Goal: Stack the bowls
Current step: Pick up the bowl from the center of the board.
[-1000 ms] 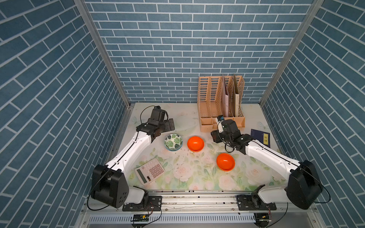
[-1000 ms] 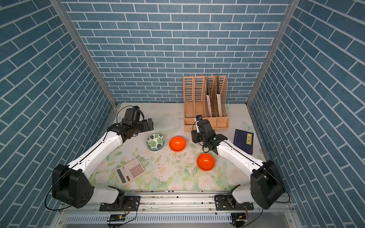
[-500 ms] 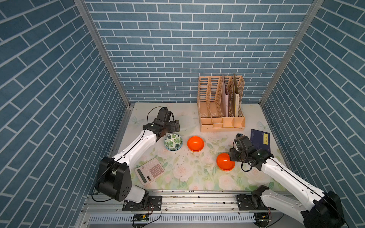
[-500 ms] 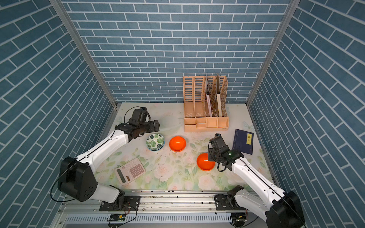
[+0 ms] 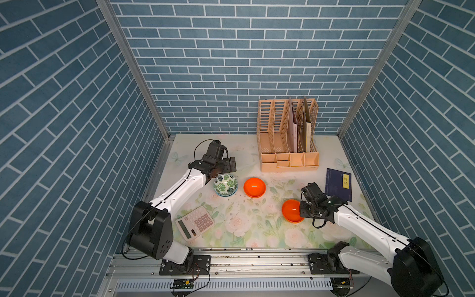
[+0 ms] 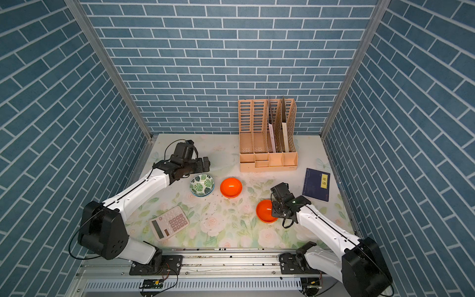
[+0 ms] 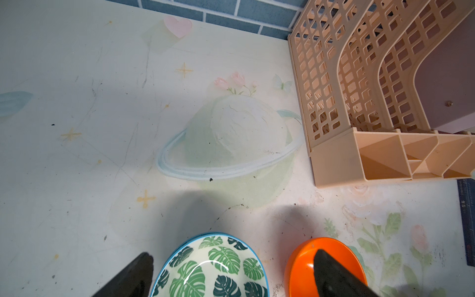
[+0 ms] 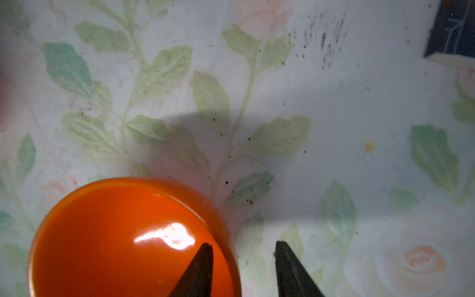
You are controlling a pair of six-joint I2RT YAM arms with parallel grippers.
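Note:
A leaf-print bowl [image 5: 225, 184] [image 6: 202, 184] sits at mid-left, with a second bluish rim showing under its near edge. An orange bowl [image 5: 254, 187] [image 6: 231, 187] stands just right of it. Another orange bowl [image 5: 291, 210] [image 6: 266, 210] lies nearer the front right. My right gripper [image 8: 242, 245] [image 5: 303, 209] straddles that bowl's right rim, one finger inside and one outside, with gaps still showing. My left gripper [image 7: 232, 253] [image 5: 232, 164] hangs wide open just behind the leaf bowl [image 7: 210, 267], holding nothing.
A peach file organiser [image 5: 288, 136] stands at the back right. A dark blue book [image 5: 338, 183] lies right of the near orange bowl. A calculator [image 5: 195, 223] lies at the front left, beside the left arm. Brick walls close in three sides.
My right arm swung from the back by the organiser down to the near orange bowl, and its jaws narrowed over the rim. The left gripper edged right, towards the leaf bowl.

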